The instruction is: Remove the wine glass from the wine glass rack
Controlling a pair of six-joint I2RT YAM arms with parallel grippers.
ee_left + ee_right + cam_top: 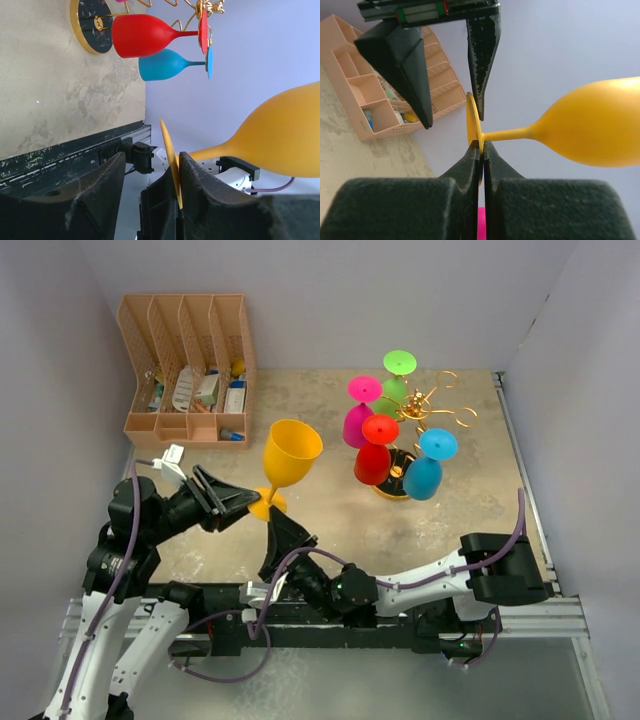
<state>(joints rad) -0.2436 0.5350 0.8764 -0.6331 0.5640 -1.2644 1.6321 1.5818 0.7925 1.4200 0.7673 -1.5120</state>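
A yellow wine glass (290, 452) is held upright in the air at centre left, away from the wine glass rack (432, 408). My right gripper (278, 525) is shut on the edge of its flat foot (472, 120) from below. My left gripper (245, 502) stands open, its jaws straddling the same foot from the left. One left finger (200, 190) lies against the foot's stem side and the other (100, 185) stands well apart. The gold wire rack on a round dark base (92, 25) carries green (398, 380), pink (358, 415), red (376, 452) and blue (428, 468) glasses upside down.
A peach desk organiser (190, 365) with small items stands at the back left. Grey walls close in the table on three sides. A metal rail (560, 615) runs along the near edge by the arm bases.
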